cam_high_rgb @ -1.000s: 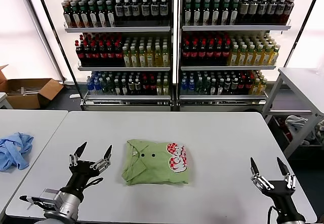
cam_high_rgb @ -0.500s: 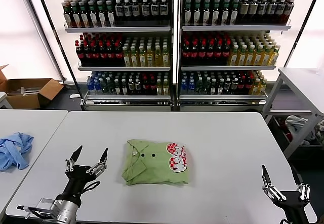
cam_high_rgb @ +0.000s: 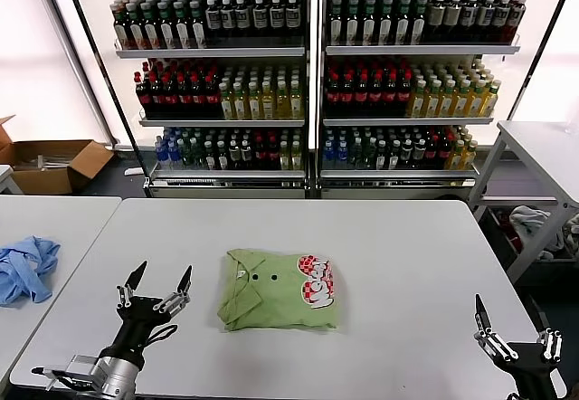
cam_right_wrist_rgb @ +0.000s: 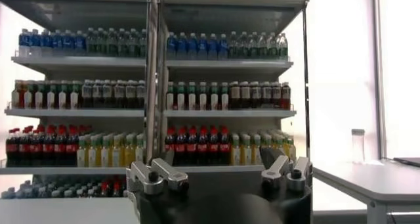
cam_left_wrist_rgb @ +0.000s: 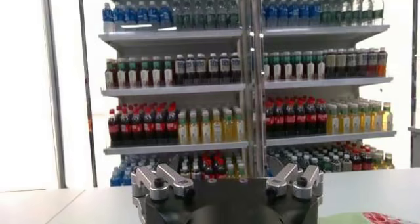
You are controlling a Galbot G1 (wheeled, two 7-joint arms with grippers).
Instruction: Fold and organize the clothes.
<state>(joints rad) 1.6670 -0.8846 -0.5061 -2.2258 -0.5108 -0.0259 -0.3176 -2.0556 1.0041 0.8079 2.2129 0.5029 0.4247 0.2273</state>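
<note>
The clothes are one light green shirt, lying folded into a compact rectangle on the white table. Its collar and dark buttons face left and its red-and-white graphic faces right. A corner of the shirt shows in the left wrist view. My left gripper hovers open near the table's front left, a short way left of the shirt and not touching it. High above the front right corner, well clear of the shirt, my right gripper stands open. Both hold nothing.
A crumpled light blue garment lies on the neighbouring table at the left. Bottle-filled shelves stand behind the table. A cardboard box sits on the floor at the far left, and a side table stands at the right.
My right gripper has moved to the right, toward the table's near corner. The left gripper has drawn back slightly toward the front edge. The shirt has not moved.
</note>
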